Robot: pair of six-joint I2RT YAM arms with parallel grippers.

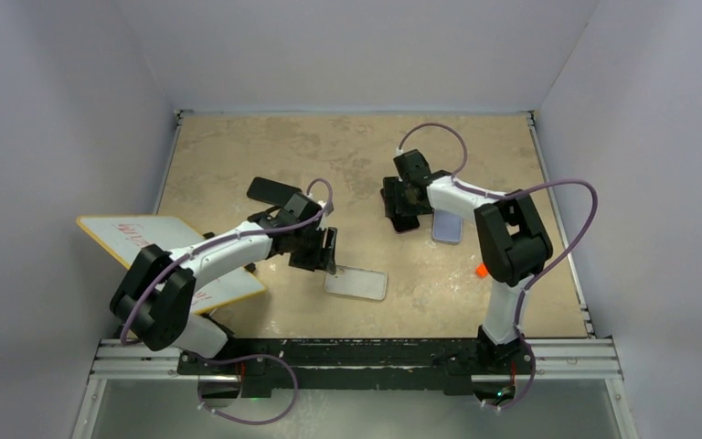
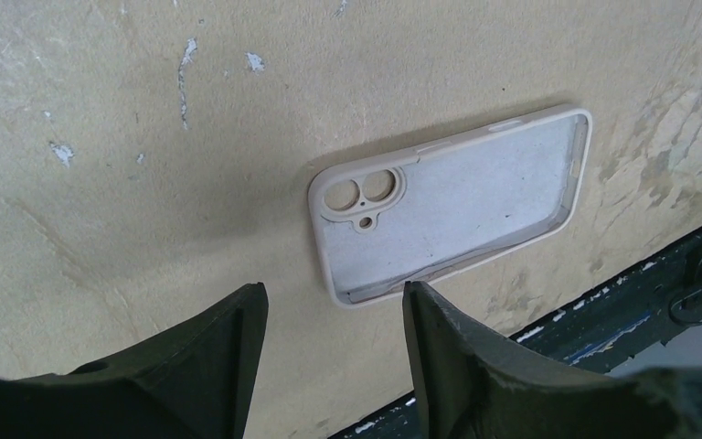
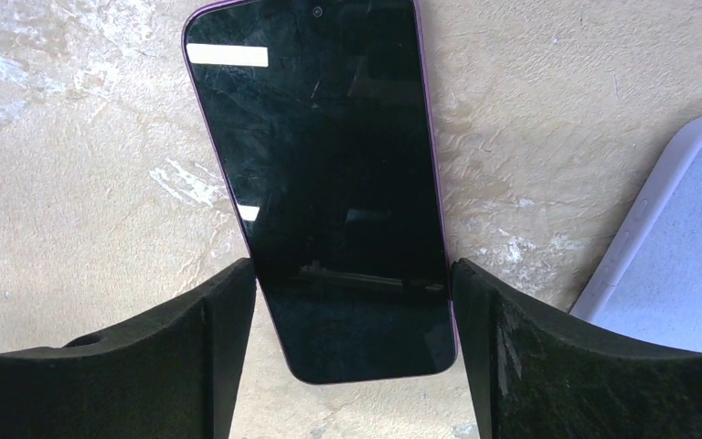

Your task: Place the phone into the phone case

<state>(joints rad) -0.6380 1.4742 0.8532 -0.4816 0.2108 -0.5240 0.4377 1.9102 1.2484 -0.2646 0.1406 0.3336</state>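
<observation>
While the left tool (image 2: 334,293) hangs released, nothing between its fingers (image 2: 228,338), the beige phone case (image 2: 475,192) lies open side up on the bench (image 1: 329,146) just past their tips, near the front edge. Farther back and well apart, the phone (image 3: 329,165) lies screen up, its near end between the spread fingers of the right tool (image 3: 354,270); whether they press its edges I cannot tell. Just beside it rests a lilac case (image 3: 676,247). At the far left sits a white board (image 1: 137,233).
</observation>
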